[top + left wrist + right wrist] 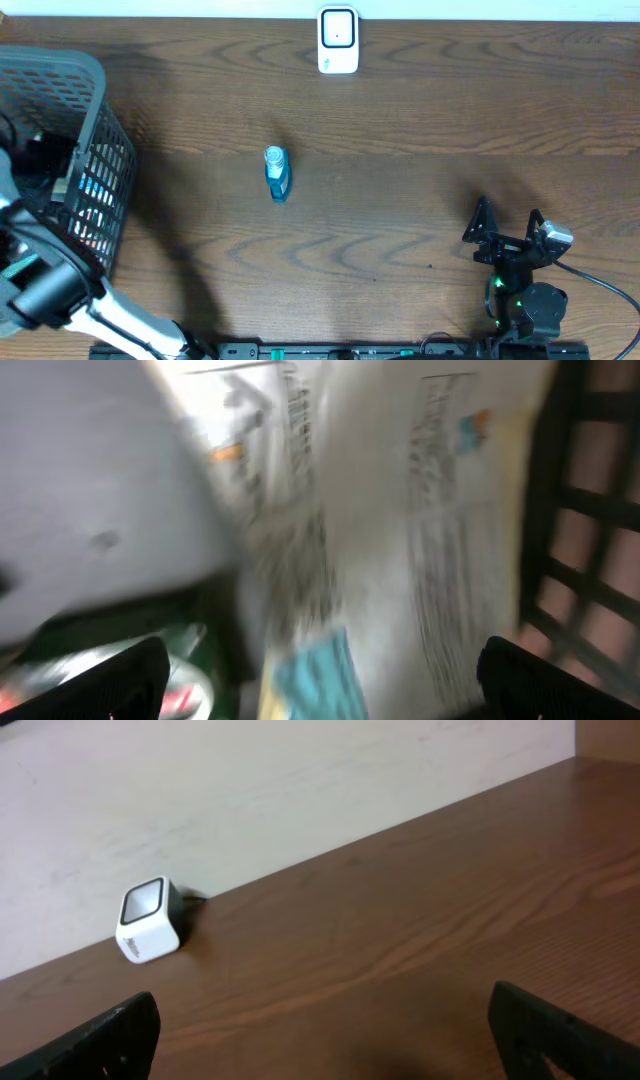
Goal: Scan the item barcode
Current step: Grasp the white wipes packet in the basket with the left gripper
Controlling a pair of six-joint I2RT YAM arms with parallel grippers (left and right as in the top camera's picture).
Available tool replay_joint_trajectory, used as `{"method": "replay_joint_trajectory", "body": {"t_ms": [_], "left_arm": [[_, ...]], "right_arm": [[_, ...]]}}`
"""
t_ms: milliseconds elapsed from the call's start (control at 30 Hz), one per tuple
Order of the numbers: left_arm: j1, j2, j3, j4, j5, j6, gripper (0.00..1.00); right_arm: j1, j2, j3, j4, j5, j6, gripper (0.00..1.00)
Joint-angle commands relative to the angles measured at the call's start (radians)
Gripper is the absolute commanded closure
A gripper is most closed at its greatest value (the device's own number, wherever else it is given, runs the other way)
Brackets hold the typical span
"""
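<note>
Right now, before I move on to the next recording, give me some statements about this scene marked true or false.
1. The small blue bottle with a clear cap rests on the brown wooden table, apart from both hands. True.
2. The white box-shaped scanner sits inside the grey plastic mesh basket. False: it stands at the table's far edge, while the basket is at the left end.
3. The right hand is shut on the bottle. False: it is open and empty, off to the bottle's right.
4. The left hand is down in the basket, open, over blurred printed packaging. True.
</note>
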Motion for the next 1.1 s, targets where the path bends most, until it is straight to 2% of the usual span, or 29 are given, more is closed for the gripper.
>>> {"method": "replay_joint_trajectory", "body": {"t_ms": [0,67,100,133,200,233,367,500,733,767,833,933,1067], "left_arm": [[-0.014,0.069,0.007,0.024,0.014,0.021,0.02],[-0.021,0.109,0.007,0.036,-0.006,0.021,0.02],[-0.025,0.124,0.007,0.036,-0.024,0.021,0.07],[-0.03,0.139,0.006,0.034,-0.05,0.021,0.24],[-0.038,0.154,0.006,0.024,-0.089,0.021,0.73],[-0.04,0.154,0.006,0.02,-0.105,0.021,0.9],[-0.038,0.107,0.007,0.012,-0.116,0.021,0.93],[-0.024,-0.053,0.01,0.02,-0.116,0.021,0.93],[-0.017,-0.455,0.012,0.047,-0.105,0.02,0.93],[-0.024,-0.571,0.012,0.058,-0.074,0.013,0.93],[-0.037,-0.677,0.012,0.082,-0.005,0.009,0.92],[-0.123,-0.848,0.012,0.173,0.203,-0.004,0.93],[-0.343,-0.934,0.011,0.253,0.225,-0.002,0.92]], "right_arm": [[0.004,-0.005,-0.001,-0.004,0.002,-0.015,0.01],[0.004,-0.005,-0.001,-0.004,0.002,-0.015,0.01],[0.004,-0.005,-0.001,-0.004,0.002,-0.015,0.01],[0.004,-0.005,-0.001,-0.004,0.002,-0.015,0.01],[0.004,-0.005,-0.001,-0.004,0.002,-0.015,0.01],[0.004,-0.005,-0.001,-0.004,0.002,-0.015,0.01],[0.004,-0.005,-0.001,-0.004,0.002,-0.015,0.01],[0.004,-0.005,-0.001,-0.004,0.002,-0.015,0.01],[0.004,-0.005,-0.001,-0.004,0.002,-0.015,0.01],[0.004,-0.005,-0.001,-0.004,0.002,-0.016,0.01],[0.004,-0.005,-0.001,-0.004,0.002,-0.016,0.01],[0.004,-0.005,-0.001,-0.004,0.002,-0.015,0.01],[0.004,-0.005,-0.001,-0.004,0.002,-0.015,0.01]]}}
